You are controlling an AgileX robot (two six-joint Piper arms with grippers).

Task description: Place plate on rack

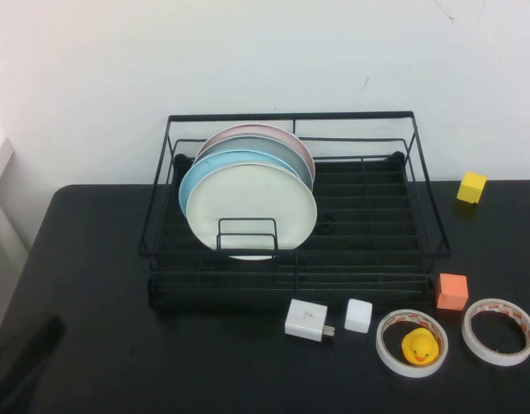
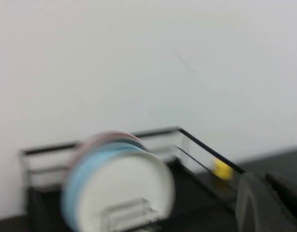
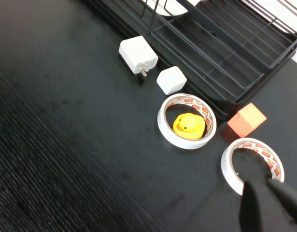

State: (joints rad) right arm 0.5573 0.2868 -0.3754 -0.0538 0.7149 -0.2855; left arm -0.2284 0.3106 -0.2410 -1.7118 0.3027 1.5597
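The white plate stands upright at the front of a row of plates in the black wire rack, behind a small wire loop divider. A light blue plate and a pink plate stand behind it. In the left wrist view, the plate and rack are blurred. My left gripper is shut and empty, well off from the rack. A dark part of the left arm shows at the near left corner. My right gripper is shut and empty, held off to the near side.
In front of the rack lie a white charger, a white cube, a tape ring with a yellow duck inside, an orange cube and a second tape ring. A yellow cube sits at the far right.
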